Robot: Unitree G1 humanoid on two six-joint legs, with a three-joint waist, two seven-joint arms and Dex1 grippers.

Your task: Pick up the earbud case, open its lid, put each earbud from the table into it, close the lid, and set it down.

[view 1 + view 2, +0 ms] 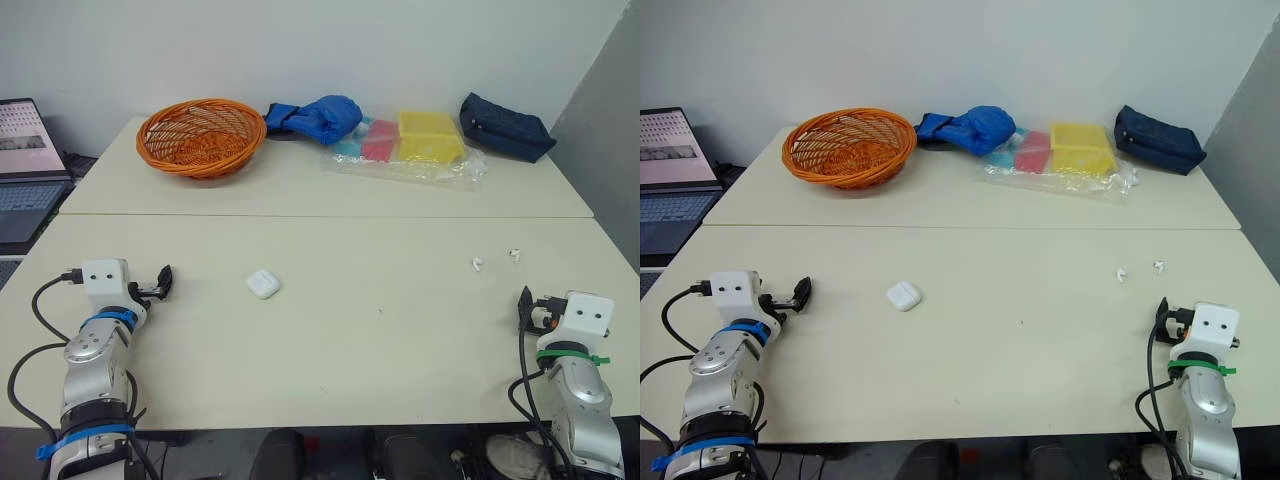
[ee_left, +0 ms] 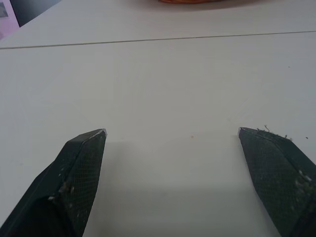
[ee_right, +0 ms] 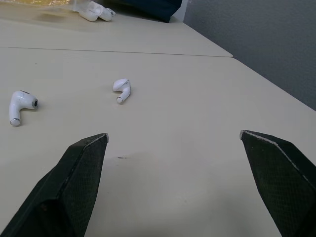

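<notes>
A white earbud case [image 1: 262, 284] lies shut on the near table, left of centre. Two white earbuds lie apart at the right: one earbud [image 1: 477, 264] [image 3: 20, 104] and the other earbud [image 1: 514, 255] [image 3: 121, 89] a little farther right. My left gripper [image 1: 163, 281] [image 2: 172, 134] rests low at the near left, open, with bare table between its fingers, well left of the case. At the near right my right gripper [image 1: 524, 303] [image 3: 174, 137] stands open and empty, short of the earbuds.
On the far table stand an orange wicker basket [image 1: 200, 135], a blue cloth bundle [image 1: 318, 118], a plastic bag with yellow and pink boxes [image 1: 415, 142] and a dark blue pouch [image 1: 505, 126]. A laptop [image 1: 25, 165] sits off the left edge.
</notes>
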